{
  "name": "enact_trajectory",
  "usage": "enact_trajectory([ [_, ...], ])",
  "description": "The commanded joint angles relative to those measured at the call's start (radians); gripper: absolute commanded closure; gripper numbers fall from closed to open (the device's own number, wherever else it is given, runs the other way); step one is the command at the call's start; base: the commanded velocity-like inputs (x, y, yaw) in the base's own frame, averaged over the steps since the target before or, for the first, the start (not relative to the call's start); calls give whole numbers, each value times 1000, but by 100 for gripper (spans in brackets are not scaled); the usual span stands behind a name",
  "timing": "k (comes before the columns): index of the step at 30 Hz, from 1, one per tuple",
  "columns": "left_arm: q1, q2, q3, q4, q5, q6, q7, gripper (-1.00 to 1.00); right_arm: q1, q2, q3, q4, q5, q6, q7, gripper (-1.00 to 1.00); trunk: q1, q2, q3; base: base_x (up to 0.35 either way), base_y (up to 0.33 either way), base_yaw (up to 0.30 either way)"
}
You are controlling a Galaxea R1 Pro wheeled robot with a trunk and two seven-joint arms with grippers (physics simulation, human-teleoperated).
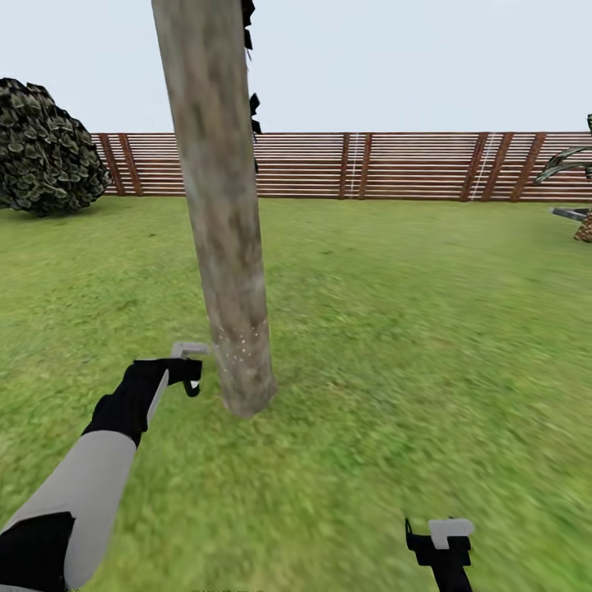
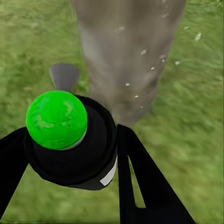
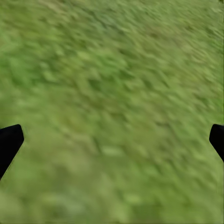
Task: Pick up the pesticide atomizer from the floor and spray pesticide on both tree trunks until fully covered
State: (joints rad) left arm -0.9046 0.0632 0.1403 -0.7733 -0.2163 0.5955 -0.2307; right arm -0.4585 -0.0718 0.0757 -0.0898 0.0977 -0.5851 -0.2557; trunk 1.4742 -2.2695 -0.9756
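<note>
A: Head view: left pincer (image 1: 186,372) clamped on atomizer (image 2: 70,140), nozzle aimed at tree trunk (image 1: 222,230) just ahead, near base.
B: Trunk axis?
A: Upright, slight lean. Pesticide (image 1: 238,349) specks low on bark only; rest bare, so sweep upward likely.
B: Right pincer (image 1: 440,538)?
A: Spread wide, empty, over grass (image 3: 112,93), well apart from trunk.

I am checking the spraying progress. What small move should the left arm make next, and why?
Probably raise the left end effector, holding the atomizer, and keep spraying: the pesticide specks show only low on the tree trunk, whose upper part looks bare.
</note>
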Motion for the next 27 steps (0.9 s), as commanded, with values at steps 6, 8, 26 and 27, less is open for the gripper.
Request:
enact_trajectory([
  [6,9,-9,-4,-3,-3,3,-13,100,-1,0,7,1,8,1,-10,-100,0,0,-1,72,-48,97],
  [8,9,-11,-5,-3,-3,4,-13,100,-1,0,7,1,8,1,-11,-100,0,0,-1,214,-164,5],
  [26,10,-18,-4,-3,-5,3,-12,100,-1,0,8,1,8,1,-11,-100,0,0,-1,88,-247,0],
  [27,10,-18,-4,-3,-4,3,-11,100,-1,0,7,1,8,1,-11,-100,0,0,-1,0,-275,0],
])
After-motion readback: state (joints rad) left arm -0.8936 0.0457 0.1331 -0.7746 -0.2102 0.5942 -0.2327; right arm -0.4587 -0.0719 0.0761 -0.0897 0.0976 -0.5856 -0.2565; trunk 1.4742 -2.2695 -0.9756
